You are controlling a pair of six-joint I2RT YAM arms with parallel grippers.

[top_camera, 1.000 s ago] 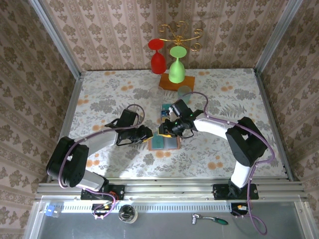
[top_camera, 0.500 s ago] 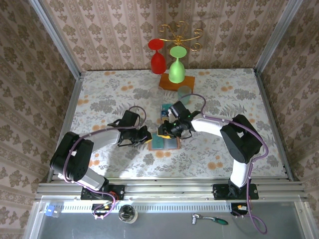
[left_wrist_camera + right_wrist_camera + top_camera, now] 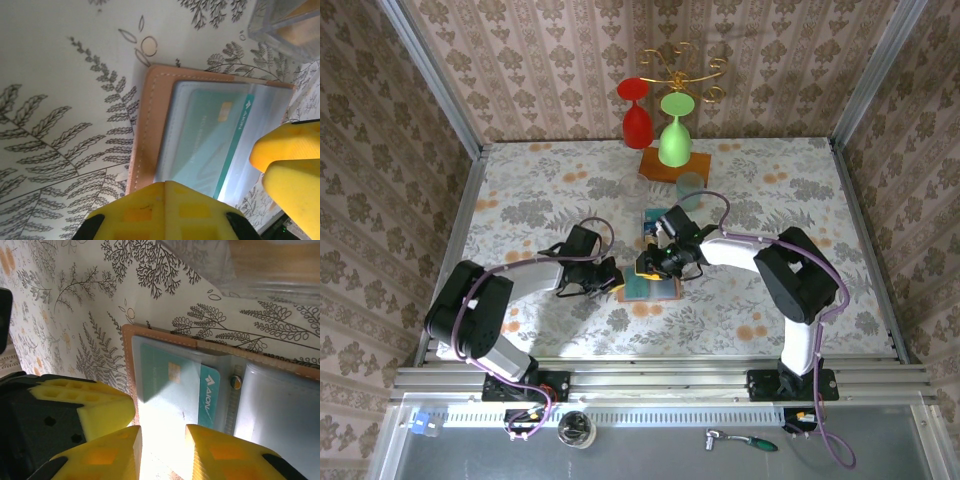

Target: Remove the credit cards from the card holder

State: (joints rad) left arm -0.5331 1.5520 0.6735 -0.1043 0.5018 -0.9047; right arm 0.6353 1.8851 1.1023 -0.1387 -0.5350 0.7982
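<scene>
The card holder (image 3: 652, 289) lies open on the table (image 3: 520, 190) between the hands, with a teal card (image 3: 172, 382) in its clear pocket, the card's near end lost in glare and behind yellow fingers. The left hand (image 3: 166, 192) is pressed together at the holder's brown rim and covers it, so whether it pinches the leather is hidden. The right hand (image 3: 162, 434) stands narrowly spread over the pocket, glare in its gap
</scene>
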